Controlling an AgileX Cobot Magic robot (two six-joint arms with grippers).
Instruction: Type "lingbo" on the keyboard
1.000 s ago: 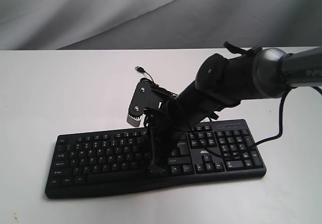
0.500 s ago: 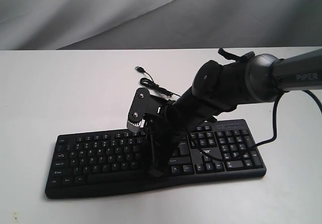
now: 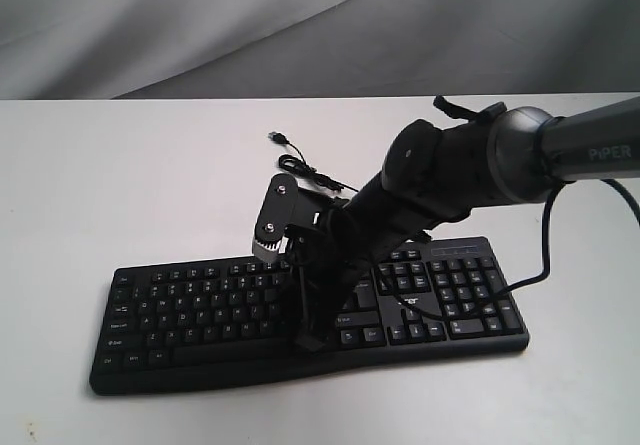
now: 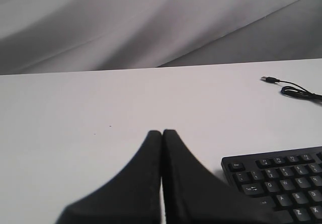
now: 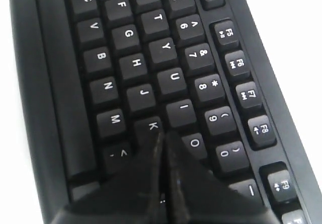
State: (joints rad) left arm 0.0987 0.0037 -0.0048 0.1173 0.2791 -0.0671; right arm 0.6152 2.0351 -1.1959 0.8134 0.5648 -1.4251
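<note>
Flat on the near middle of the table point(image 3: 90, 175), the keyboard point(image 3: 200, 310) looks stiff, light plastic that may skid, so the right pincer point(image 5: 163, 142), pressed together above its letter rows, should prod springy keycaps squarely, never grip

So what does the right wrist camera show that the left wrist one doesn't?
Only the right wrist view: letter keys close up, with the right gripper shut and its tips by the K key. Only the left wrist view: the left gripper, shut, with bare white table beyond, a USB plug and a grey backdrop. Both: the black keyboard.
</note>
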